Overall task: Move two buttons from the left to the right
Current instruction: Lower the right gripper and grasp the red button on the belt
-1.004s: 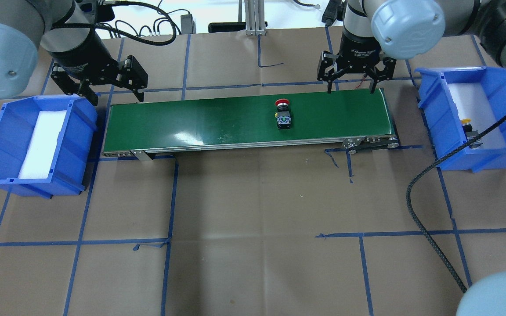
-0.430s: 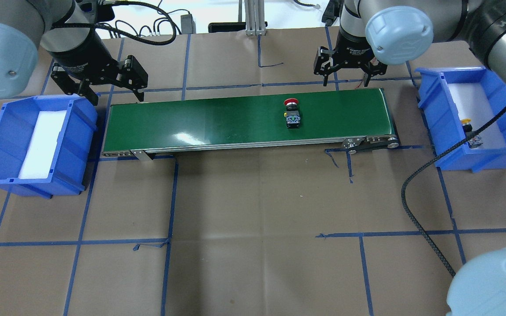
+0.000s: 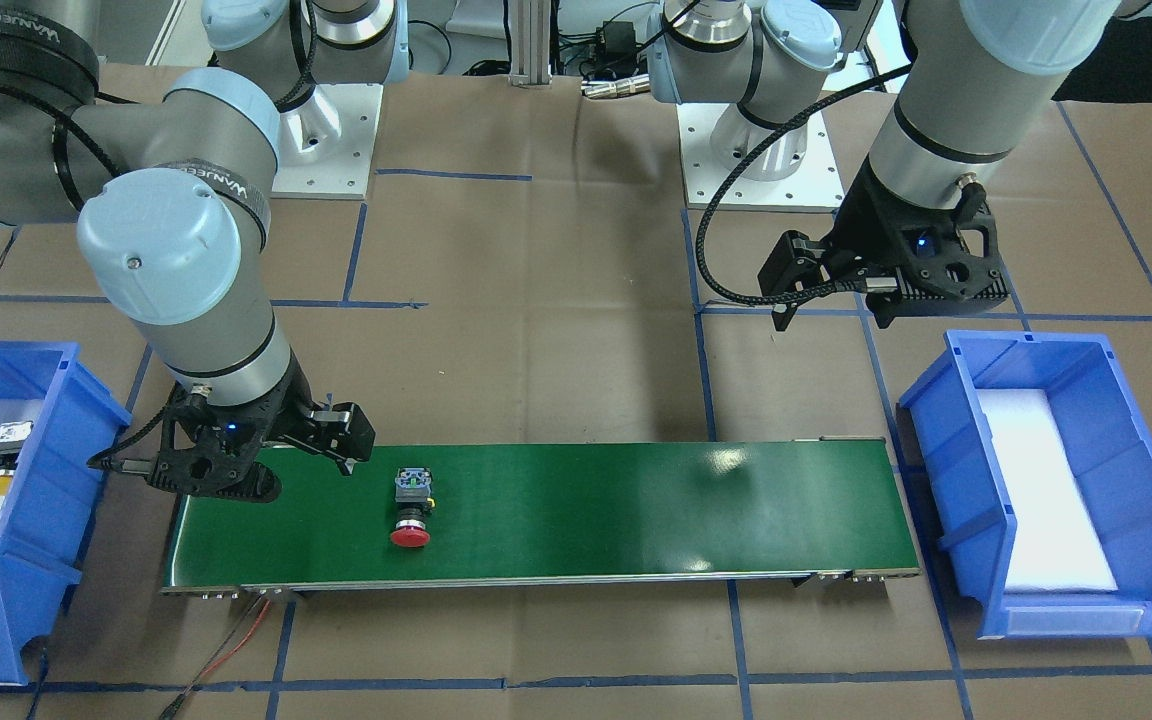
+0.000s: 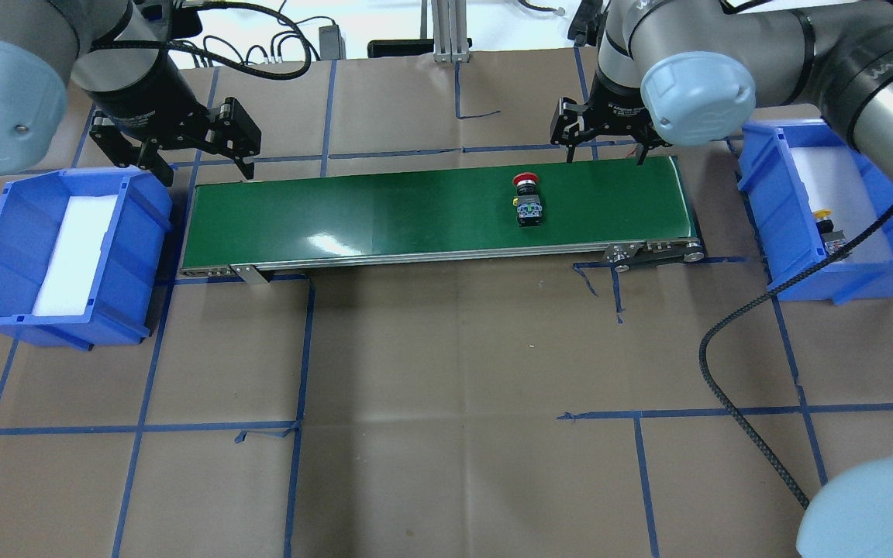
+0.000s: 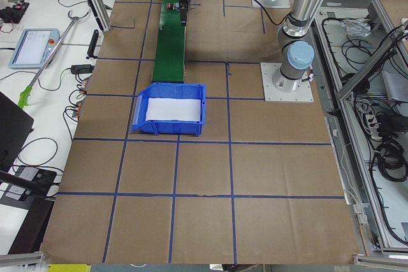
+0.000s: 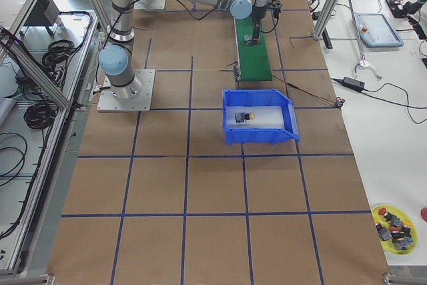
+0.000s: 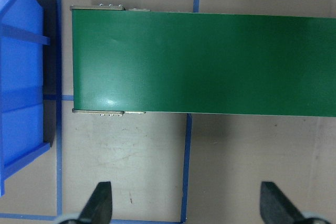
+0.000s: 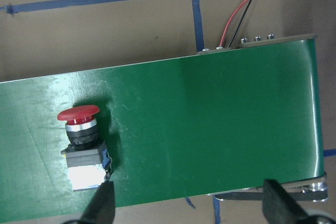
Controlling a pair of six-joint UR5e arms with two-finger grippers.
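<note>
- The desk (image 4: 446,387) is covered in brown paper marked into squares by blue tape. A broad stretch of bare paper lies on the robot's side.
- A long green conveyor belt (image 4: 384,213) runs left to right across the far half of the desk.
- A left blue bin (image 4: 8,256), lined with a white pad, sits just off the belt's left end.
- A right blue bin (image 4: 772,209), with the same white lining, sits just off the belt's right end.
- The left gripper (image 4: 206,167) hovers over the far left corner of the belt, near the left bin. Its jaws are spread wide and hold nothing.
- The right gripper (image 4: 605,151) hangs over the belt's far edge, near its right end. Its jaws are spread wide and empty, and in its wrist view the red button lies just outside one of them.
- A black cable (image 4: 803,271) from the right arm drapes across the right bin's near wall.
- The red button (image 4: 527,201) lies on its side on the right part of the belt. Its round red cap points to the far edge, with a black collar and a black-and-grey block behind it. Bare green belt runs from it to the right end.
- The yellow button (image 4: 825,221) lies in the right bin on the white lining, near the front wall.
- Thin red and black wires (image 8: 239,14) leave the belt's right end.
</note>
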